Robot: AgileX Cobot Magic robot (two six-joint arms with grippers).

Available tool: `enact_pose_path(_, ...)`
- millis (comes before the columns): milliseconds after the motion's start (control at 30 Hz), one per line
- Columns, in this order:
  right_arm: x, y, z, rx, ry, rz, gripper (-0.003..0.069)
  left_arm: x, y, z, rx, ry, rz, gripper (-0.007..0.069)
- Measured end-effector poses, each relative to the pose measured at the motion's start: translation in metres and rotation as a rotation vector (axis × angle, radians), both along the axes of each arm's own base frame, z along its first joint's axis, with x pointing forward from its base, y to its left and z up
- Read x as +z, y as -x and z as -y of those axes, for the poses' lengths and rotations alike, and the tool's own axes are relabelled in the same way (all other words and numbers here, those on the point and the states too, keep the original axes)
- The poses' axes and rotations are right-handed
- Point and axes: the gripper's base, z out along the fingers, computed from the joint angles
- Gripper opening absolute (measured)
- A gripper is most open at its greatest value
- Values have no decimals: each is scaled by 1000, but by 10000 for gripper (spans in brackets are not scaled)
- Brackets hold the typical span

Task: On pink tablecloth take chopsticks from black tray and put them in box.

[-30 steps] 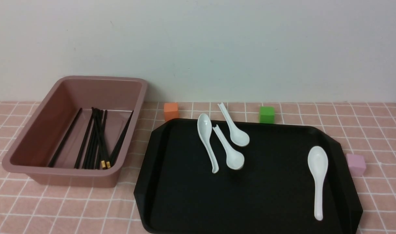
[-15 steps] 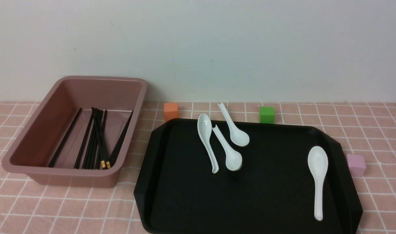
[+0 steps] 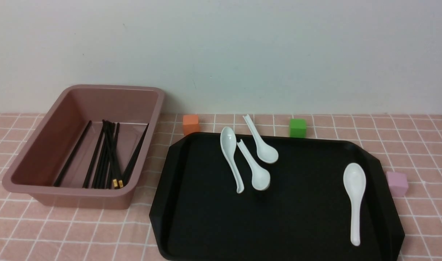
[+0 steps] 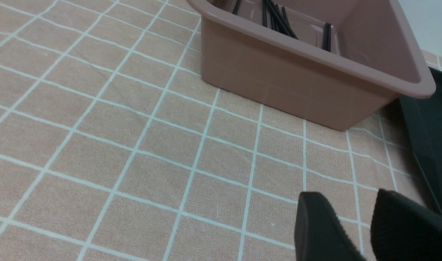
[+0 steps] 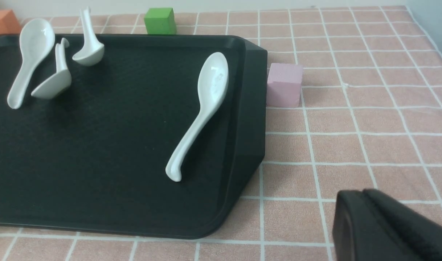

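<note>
Your left gripper (image 4: 355, 232) hangs low over the pink tablecloth (image 4: 134, 137), fingers slightly parted, empty. Your right gripper (image 5: 388, 232) sits beside the black tray (image 5: 250, 108); it is shut and empty.

The pink tablecloth (image 3: 417, 145) is loaded with the box (image 3: 36, 152), black tray (image 3: 206, 224), plus orange (image 3: 191, 124), green (image 3: 297, 127) and pink cubes (image 3: 397, 183).

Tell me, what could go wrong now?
Probably little: the chopsticks already lie in the box, and none are visible on the tray. One spoon pokes its handle over the tray's far rim, so a bump could tip it off. If the left hand moves carelessly, it could nudge the nearby box.
</note>
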Motion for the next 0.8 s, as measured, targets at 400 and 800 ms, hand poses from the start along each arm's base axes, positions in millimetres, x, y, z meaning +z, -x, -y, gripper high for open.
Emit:
enact_pose_path(400,0,0,0,0,-1,0,48,0,0,0,0,0,0,239)
enact_pose_path(800,0,0,0,0,-1,0,67,0,0,0,0,0,0,239)
